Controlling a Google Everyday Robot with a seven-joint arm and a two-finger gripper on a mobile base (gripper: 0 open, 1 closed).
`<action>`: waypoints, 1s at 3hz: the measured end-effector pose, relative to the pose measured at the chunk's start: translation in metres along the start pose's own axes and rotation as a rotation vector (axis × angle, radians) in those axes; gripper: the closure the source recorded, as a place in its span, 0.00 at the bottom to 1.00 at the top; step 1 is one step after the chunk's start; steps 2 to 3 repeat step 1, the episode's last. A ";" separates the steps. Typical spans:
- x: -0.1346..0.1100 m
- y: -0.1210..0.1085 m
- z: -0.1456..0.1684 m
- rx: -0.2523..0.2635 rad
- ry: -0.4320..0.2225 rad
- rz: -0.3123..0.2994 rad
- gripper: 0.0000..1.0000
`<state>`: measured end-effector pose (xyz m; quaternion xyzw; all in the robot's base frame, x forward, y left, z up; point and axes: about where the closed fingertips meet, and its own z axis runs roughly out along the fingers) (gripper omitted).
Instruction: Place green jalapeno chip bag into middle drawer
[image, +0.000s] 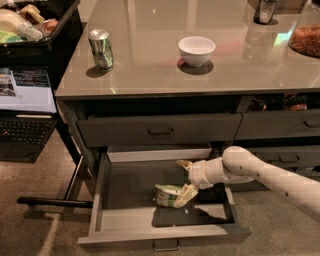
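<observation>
The green jalapeno chip bag (167, 195) lies on the dark floor of the open middle drawer (99, 202), near its middle. My gripper (183, 180) reaches into the drawer from the right, just right of the bag. Its fingers are spread apart: one fingertip (182, 163) points toward the back of the drawer and the other (185, 196) rests against the bag's right end. The white arm (260, 175) crosses over the drawer's right wall.
On the counter stand a green-and-silver can (101, 48), a white bowl (196, 50), a dark cup (264, 11) and a dish of snacks (306, 39). A shut drawer (160, 130) sits above the open one. A laptop (24, 107) and a black bin (35, 22) are at left.
</observation>
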<state>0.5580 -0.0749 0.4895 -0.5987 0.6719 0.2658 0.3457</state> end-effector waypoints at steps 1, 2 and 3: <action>0.000 0.000 0.000 0.000 0.000 0.000 0.00; 0.000 0.000 0.000 0.000 0.000 0.000 0.00; 0.000 0.000 0.000 0.000 0.000 0.000 0.00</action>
